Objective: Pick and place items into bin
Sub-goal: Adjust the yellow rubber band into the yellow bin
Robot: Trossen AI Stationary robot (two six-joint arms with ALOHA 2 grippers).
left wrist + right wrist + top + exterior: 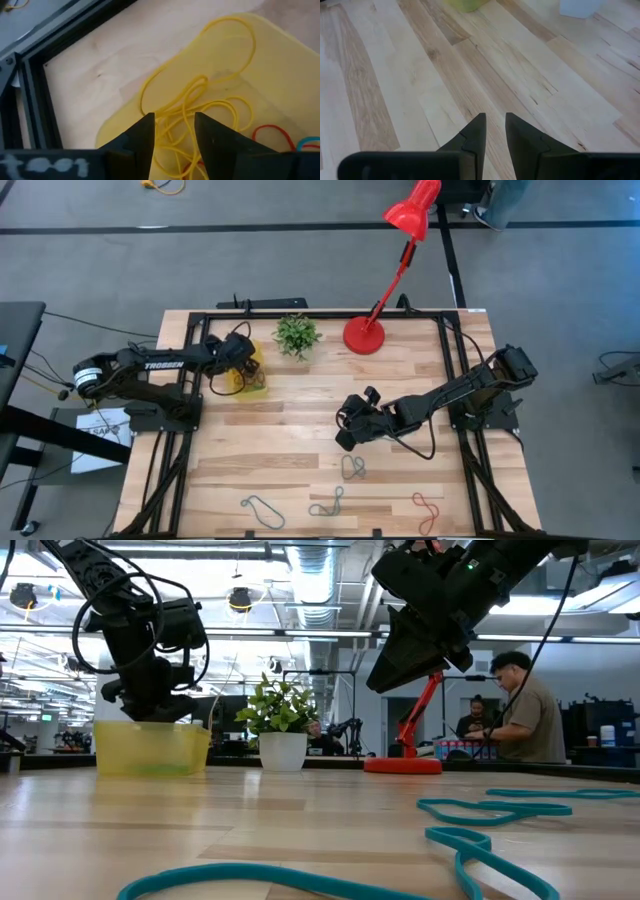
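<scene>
The yellow bin (252, 376) sits at the table's far left, next to the plant. My left gripper (243, 366) (174, 140) hangs open just above it, over the several yellow loops (200, 95), a red one (272, 134) and a blue one (310, 145) lying inside. My right gripper (348, 432) (495, 132) hovers above bare wood near the table's middle, its fingers a narrow gap apart with nothing between them. A grey-green loop (352, 468) lies just nearer than it. A teal loop (262, 508), a green one (328, 505) and a red one (428, 511) lie flat along the near edge.
A small potted plant (297, 335) and the red lamp's base (364, 336) stand at the far edge, right of the bin. A black frame (320, 314) rims the table. Bare wood stretches between the two grippers. People (525, 710) sit beyond the table.
</scene>
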